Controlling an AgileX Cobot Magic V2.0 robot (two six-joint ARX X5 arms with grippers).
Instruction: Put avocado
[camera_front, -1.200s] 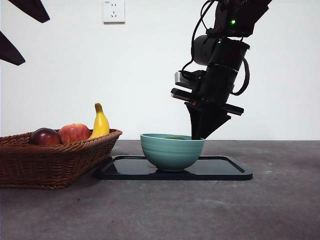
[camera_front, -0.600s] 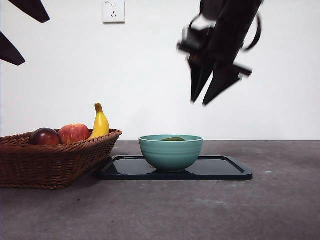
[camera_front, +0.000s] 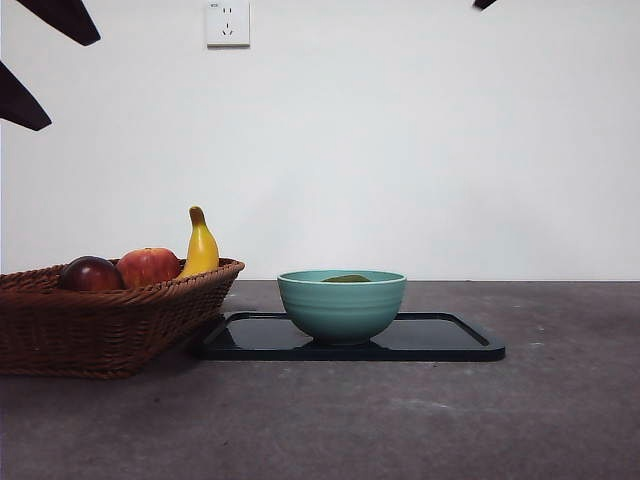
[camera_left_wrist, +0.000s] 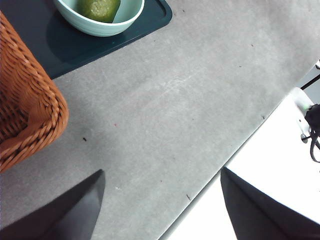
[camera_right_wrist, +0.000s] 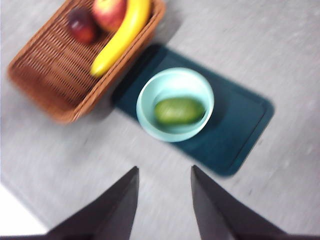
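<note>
Avocado (camera_right_wrist: 179, 111) lying in the teal bowl (camera_front: 342, 305) on the dark tray (camera_front: 440, 342), released; right gripper (camera_right_wrist: 164, 200) now lifting high above, jaws parted, holding nothing, having been at the bowl 1 second ago; left gripper (camera_left_wrist: 160, 205) waiting apart, jaws spread wide; placement looking complete.

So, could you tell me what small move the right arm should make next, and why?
Probably just finish retreating to rest. The avocado lies in the teal bowl on the dark tray, and the right claw hangs high above, open and empty. The left claw waits off to the side, so nothing seems left to place.
</note>
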